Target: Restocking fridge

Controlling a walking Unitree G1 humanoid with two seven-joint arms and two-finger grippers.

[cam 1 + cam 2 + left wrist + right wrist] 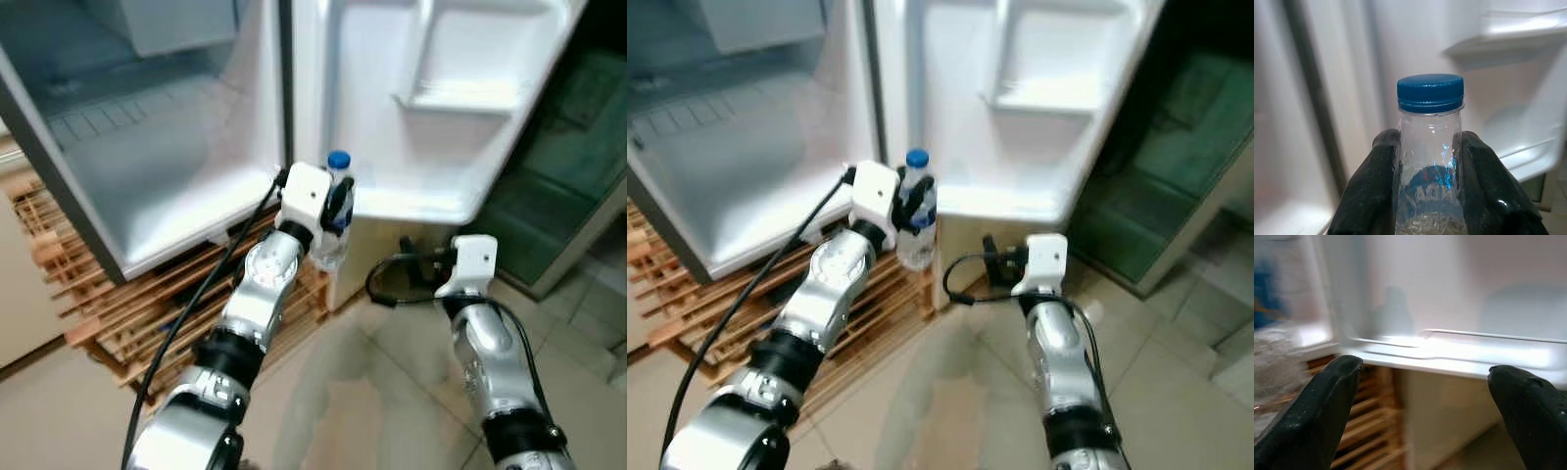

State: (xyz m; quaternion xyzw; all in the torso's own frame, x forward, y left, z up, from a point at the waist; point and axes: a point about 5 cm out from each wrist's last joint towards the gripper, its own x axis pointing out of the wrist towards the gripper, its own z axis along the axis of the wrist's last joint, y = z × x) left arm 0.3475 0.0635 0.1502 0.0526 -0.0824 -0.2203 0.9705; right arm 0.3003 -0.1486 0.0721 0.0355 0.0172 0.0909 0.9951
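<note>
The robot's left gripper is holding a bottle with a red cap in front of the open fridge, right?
Not quite. The cap is blue, not red, as the left wrist view shows. The rest is right: the left gripper holds the bottle in front of the open fridge.

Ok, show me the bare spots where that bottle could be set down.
The left hand grips the bottle by the fridge. The lower door shelf beside it looks bare, as does the upper door shelf. The fridge floor left of the bottle is open too. The right hand hangs below the door, fingers apart.
</note>
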